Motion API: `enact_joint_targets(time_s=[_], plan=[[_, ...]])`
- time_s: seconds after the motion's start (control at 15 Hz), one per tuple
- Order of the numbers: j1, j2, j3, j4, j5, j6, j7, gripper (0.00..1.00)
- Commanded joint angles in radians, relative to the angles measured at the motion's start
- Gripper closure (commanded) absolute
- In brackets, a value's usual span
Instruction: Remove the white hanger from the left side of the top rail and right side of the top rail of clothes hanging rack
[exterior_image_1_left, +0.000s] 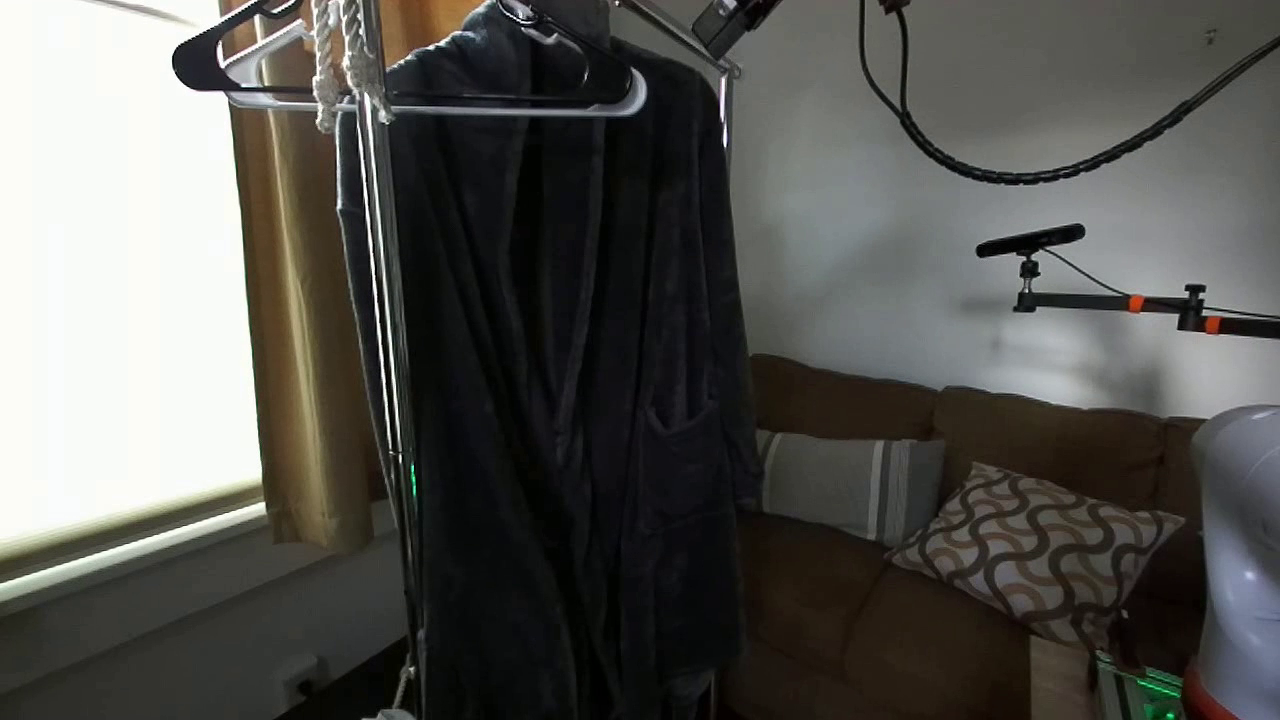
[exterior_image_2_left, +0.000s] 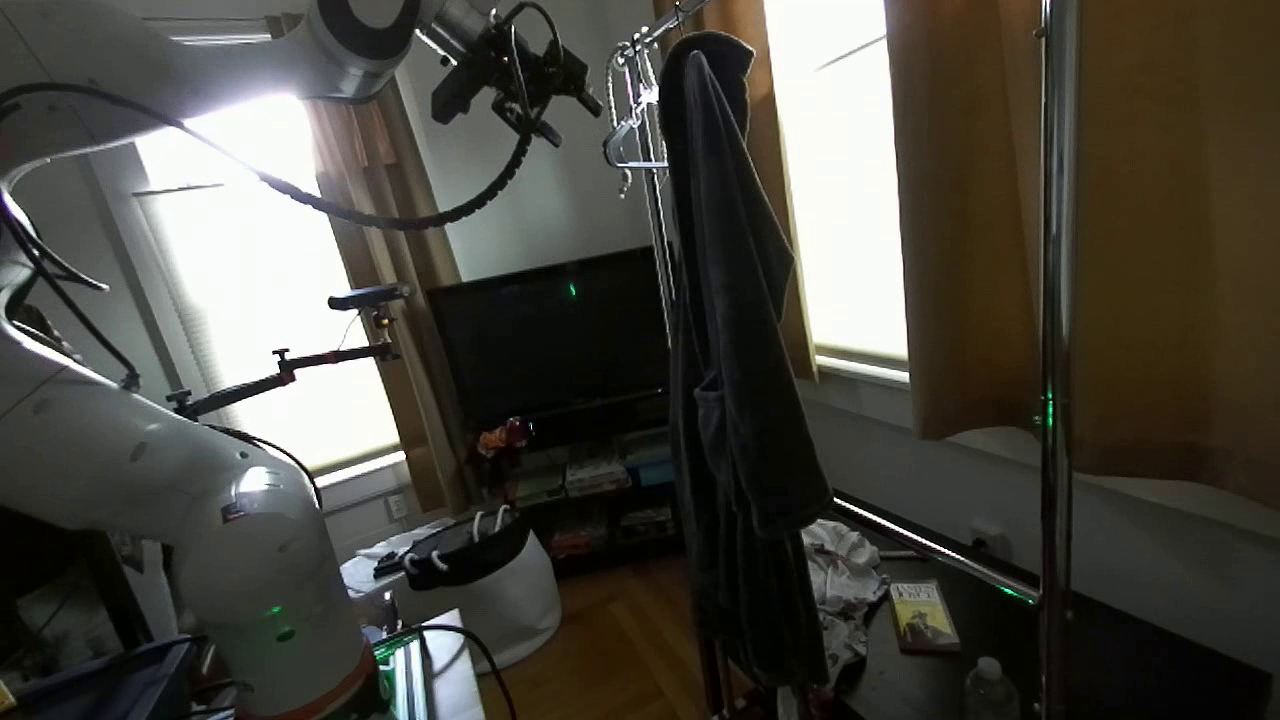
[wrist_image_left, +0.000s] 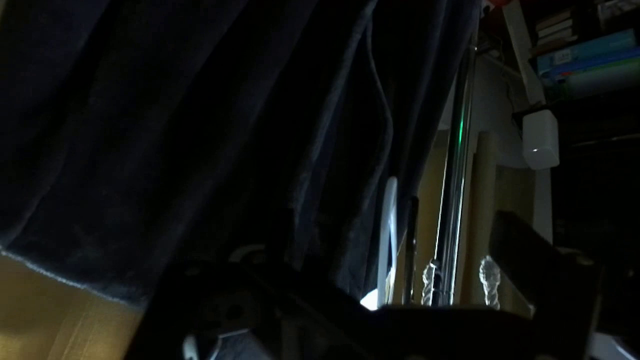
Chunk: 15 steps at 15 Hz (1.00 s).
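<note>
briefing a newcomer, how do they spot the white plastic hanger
Find the chrome clothes rack, then the long dark-grey plush robe hanging on it. In an exterior view the white plastic hanger shows against the robe's upper part. Its pale colour sets it apart from the black plastic hanger just in front.

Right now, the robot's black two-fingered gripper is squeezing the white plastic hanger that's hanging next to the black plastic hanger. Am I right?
Not quite: the black two-fingered gripper isn't squeezing the white plastic hanger. In an exterior view, the gripper is open and apart from that hanger. The rest is right: it hangs next to the black plastic hanger.
</note>
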Motion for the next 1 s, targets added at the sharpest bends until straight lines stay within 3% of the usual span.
enact_joint_targets(time_s=[0.0,0.33,0.4,0.93], plan=[[0.033,0.054,-0.02,0.07,0.072,0.027,0.003,0.0],[0.036,0.168,-0.036,0.17,0.199,0.062,0.055,0.0],[0.019,0.12,-0.018,0.122,0.158,0.056,0.029,0.0],[0.018,0.202,-0.047,0.15,0.193,0.112,0.023,0.0]])
